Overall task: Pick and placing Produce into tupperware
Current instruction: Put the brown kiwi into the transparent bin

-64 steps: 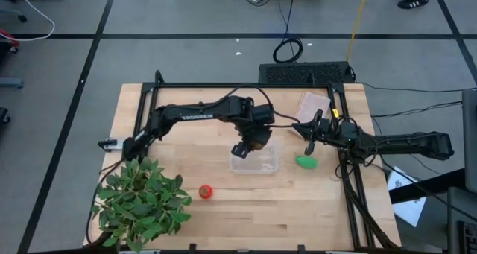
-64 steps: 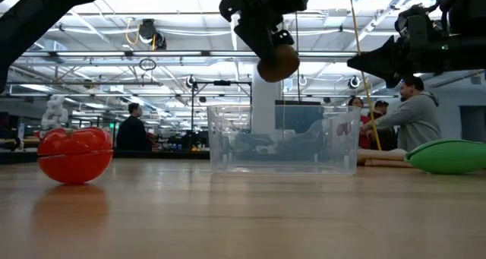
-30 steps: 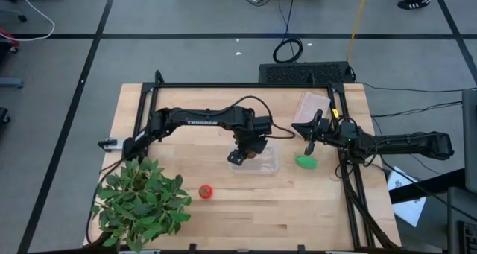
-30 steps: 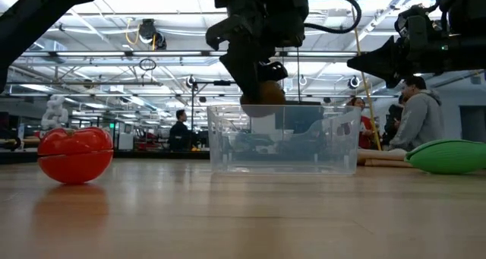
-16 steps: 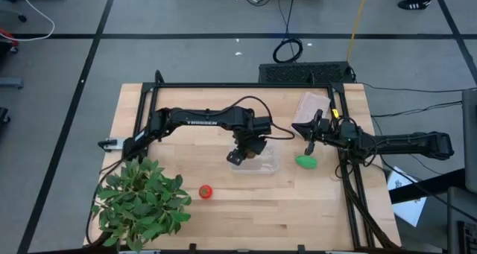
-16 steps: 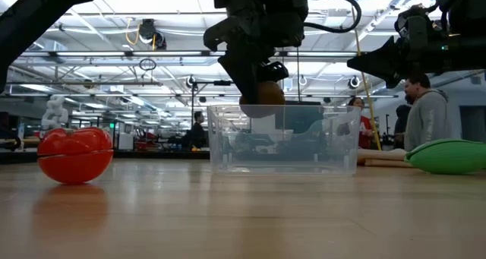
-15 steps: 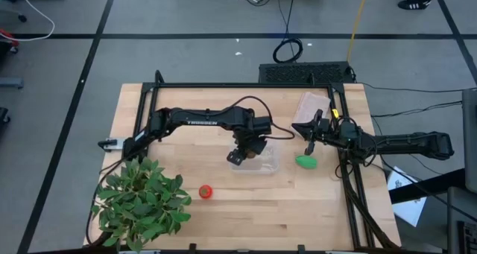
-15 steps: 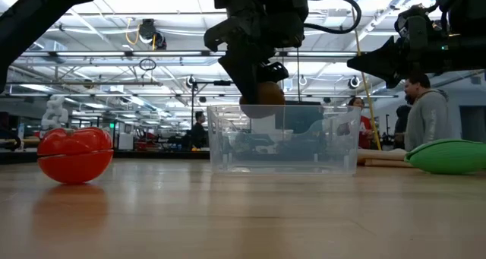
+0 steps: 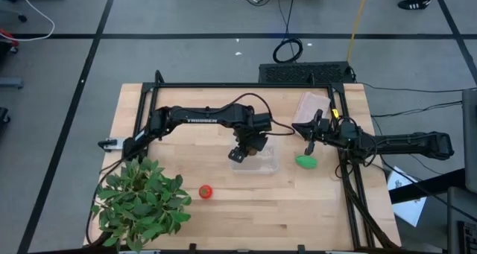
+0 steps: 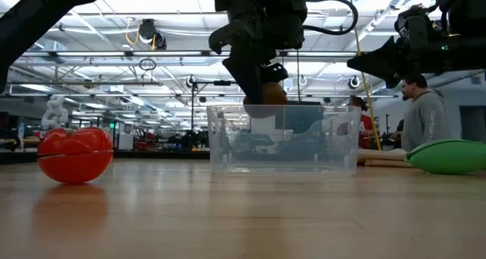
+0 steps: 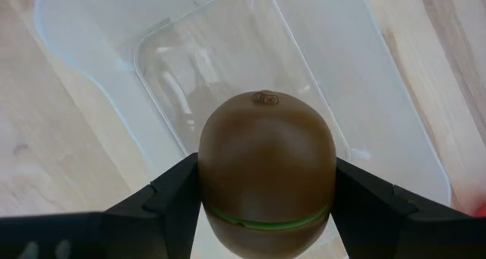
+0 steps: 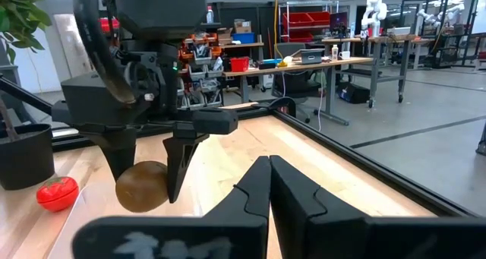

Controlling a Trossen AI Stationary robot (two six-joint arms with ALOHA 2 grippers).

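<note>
I had lowered my left gripper (image 11: 266, 184), still clamped on the kiwi (image 11: 266, 172), to the tupperware (image 11: 395, 137) rim directly beneath; release came next. My right gripper (image 12: 269, 184) stayed shut.

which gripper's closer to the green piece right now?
Right. The right gripper, shut and empty, hangs well above the table, behind the green piece. The left gripper holds the kiwi over the tupperware, farther away.

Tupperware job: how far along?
Done: nothing is in the tupperware yet. In hand: left gripper holds the kiwi just above it. Left: green piece and tomato both lie on the table; right gripper waits shut above and behind the green piece.
</note>
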